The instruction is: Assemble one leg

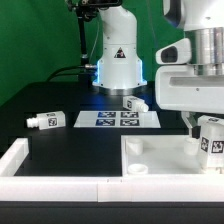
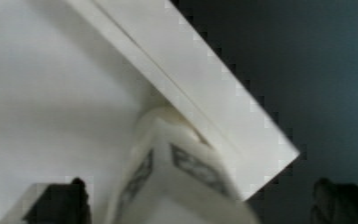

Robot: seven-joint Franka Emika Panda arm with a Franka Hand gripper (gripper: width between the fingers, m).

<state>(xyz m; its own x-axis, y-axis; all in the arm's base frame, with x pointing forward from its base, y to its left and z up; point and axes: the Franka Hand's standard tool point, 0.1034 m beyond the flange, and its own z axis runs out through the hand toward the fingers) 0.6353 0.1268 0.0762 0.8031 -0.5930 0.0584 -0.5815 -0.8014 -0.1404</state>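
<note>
One leg (image 1: pixel 211 137) between open claw (image 1: pixel 203 124) fingers, right of frame, above panel (image 1: pixel 150 152); looks light, rigid, smooth plastic.

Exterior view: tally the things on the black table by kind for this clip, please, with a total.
Legs: 3, one at the exterior view's left, one beside the marker board, one at the gripper by the right edge
Marker board: 1
Large white panel with round sockets: 1
White frame piece along the front: 1
Total: 6
</note>
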